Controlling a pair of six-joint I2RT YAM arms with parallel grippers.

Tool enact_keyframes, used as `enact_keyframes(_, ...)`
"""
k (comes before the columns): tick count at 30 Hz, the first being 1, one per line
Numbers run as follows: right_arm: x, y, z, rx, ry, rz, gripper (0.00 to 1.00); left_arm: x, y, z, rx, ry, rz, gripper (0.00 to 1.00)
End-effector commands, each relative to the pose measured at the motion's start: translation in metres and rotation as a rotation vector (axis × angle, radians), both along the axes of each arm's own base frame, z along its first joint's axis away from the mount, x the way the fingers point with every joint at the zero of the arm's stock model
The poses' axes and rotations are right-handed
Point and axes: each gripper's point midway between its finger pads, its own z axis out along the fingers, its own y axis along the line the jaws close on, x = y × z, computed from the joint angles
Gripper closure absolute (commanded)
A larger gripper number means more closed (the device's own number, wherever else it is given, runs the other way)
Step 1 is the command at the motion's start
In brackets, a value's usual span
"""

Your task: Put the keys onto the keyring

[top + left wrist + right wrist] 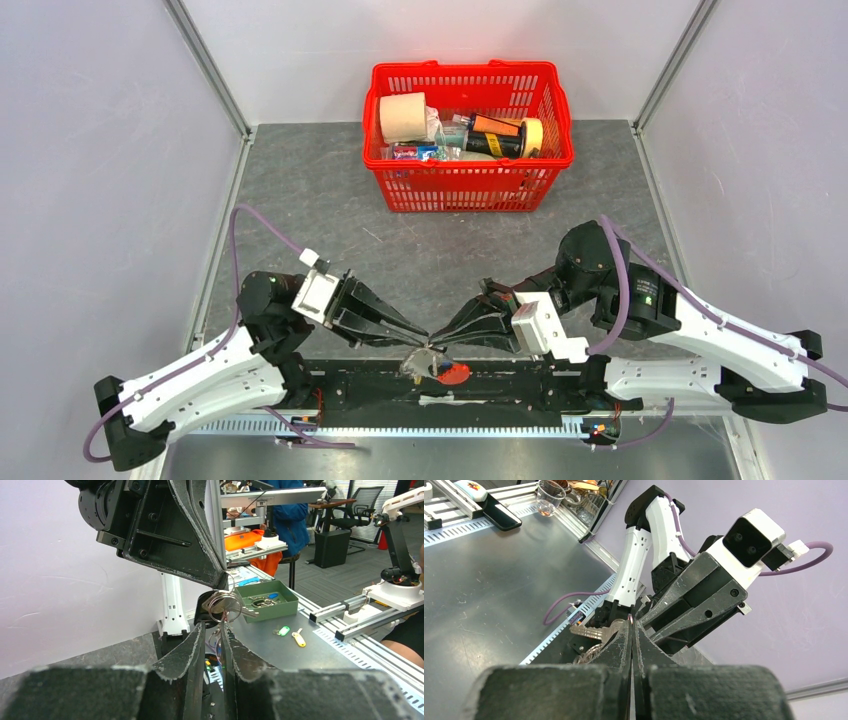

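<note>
Two-finger right gripper [223,578] clamps keyring [220,602], keys [246,613] hanging; left gripper [213,630] slightly parted just below.

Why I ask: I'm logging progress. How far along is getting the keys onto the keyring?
Done: the keyring hangs in the air between both gripper tips. In hand: the right gripper is shut on it, keys clustered at its tip; the left gripper brackets the bundle, fingers slightly apart, grip unclear. Remaining: whether every key is threaded can't be seen.
</note>
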Motion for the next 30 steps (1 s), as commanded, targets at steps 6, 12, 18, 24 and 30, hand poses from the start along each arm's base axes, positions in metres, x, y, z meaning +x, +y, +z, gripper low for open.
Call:
enact_keyframes(6,-0.0060,-0.0087,0.0146,0.057,-0.010,0.011,1.00,-0.0073,0.0081,0.0175,-0.047,-0.017,-0.014,0.76)
enact_keyframes(12,-0.0045,-0.0084,0.0152,0.062,-0.011,0.001,1.00,-0.0081,0.0083,0.0171,-0.051,-0.003,-0.022,0.76)
enact_keyframes(18,-0.0059,-0.0079,0.0171,0.058,-0.011,0.011,1.00,-0.0086,0.0089,0.0160,-0.057,0.016,-0.029,0.77)
enact_keyframes(24,-0.0090,-0.0078,0.0194,0.045,0.003,0.031,1.00,-0.0061,0.0083,0.0156,-0.064,0.021,-0.014,0.75)
enact_keyframes(30,-0.0022,-0.0030,0.0201,0.035,0.043,-0.011,1.00,-0.0092,0.0155,0.0226,-0.083,0.020,-0.003,0.73)
